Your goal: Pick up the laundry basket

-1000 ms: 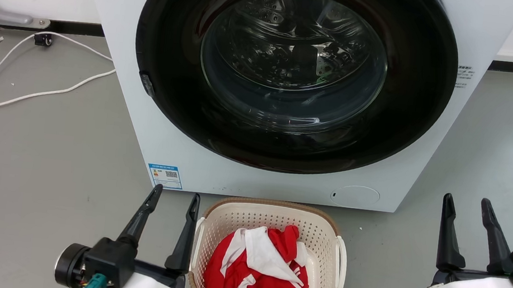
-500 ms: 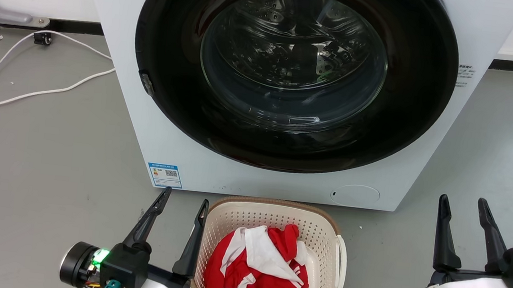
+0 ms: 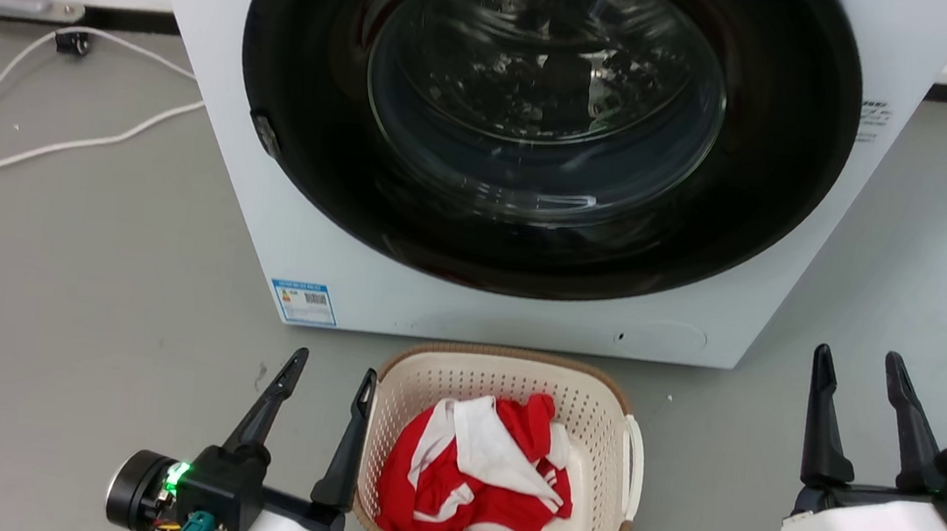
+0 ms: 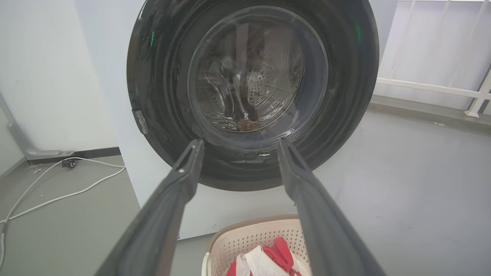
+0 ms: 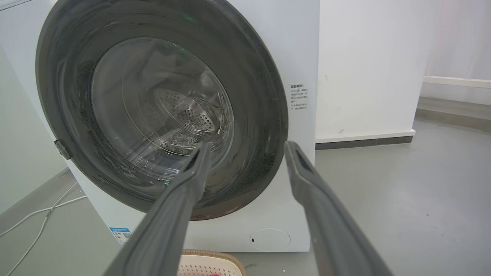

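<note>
Left gripper point(image 3: 335, 367): fingers spread, nothing between them, tips aimed at the washer point(image 3: 347, 296).
Inner finger point(image 3: 344, 454): lies across the basket's point(image 3: 508, 355) left rim in the head view; hovering well above it, not touching.
Basket: immediately right of the left gripper, on the floor point(image 3: 82, 304), not yet held.
Clothes point(image 3: 478, 477): a red-and-white bundle in the basket, heaped toward the left gripper's side.
Right gripper point(image 3: 858, 357): also spread and empty, with bare floor between it and the basket's right handle point(image 3: 635, 467).
Washer: just ahead of both sets of fingertips, door shut, with the basket's far rim near its base.
Risk, shove: if the inner finger drops from here, it probably pushes the light basket away instead of catching it.
Risk, tilt: a grip on the left side alone likely tips the basket, and the clothes slide or spill out.
Risk, snag: a slim fingertip could jam in the perforated wall and drag the basket.
Risk, bump: a lift that swings forward may knock the rim against the washer.
Risk, reach: the right gripper has a wide gap to cross, and a late arrival leaves the lift lopsided.
</note>
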